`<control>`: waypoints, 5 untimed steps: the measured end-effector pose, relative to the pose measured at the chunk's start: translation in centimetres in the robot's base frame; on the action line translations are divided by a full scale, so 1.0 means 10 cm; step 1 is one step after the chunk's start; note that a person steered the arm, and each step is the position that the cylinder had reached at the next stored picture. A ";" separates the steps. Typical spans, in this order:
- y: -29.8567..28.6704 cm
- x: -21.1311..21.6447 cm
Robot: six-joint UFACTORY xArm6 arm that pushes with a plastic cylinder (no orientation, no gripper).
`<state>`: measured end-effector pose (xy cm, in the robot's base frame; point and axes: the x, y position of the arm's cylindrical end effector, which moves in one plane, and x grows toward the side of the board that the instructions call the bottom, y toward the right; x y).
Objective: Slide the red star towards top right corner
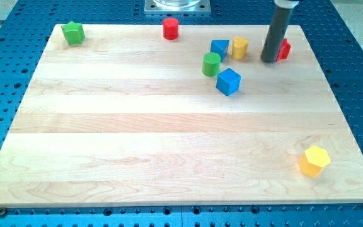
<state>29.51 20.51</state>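
Observation:
The red star [285, 50] lies near the board's top right, mostly hidden behind the dark rod. My tip [270, 60] rests on the board right against the star's left side. A yellow block [239, 47] stands just left of the tip. A blue triangular block [219, 48] sits left of that.
A green cylinder [211, 64] and a blue cube [228, 81] sit below the blue triangular block. A red cylinder [170, 28] stands at the top centre. A green star [73, 33] is at the top left corner. A yellow hexagon [313, 161] lies at the bottom right.

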 end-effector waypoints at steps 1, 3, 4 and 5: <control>-0.09 0.08; 0.18 0.00; 0.37 -0.17; 0.42 -0.36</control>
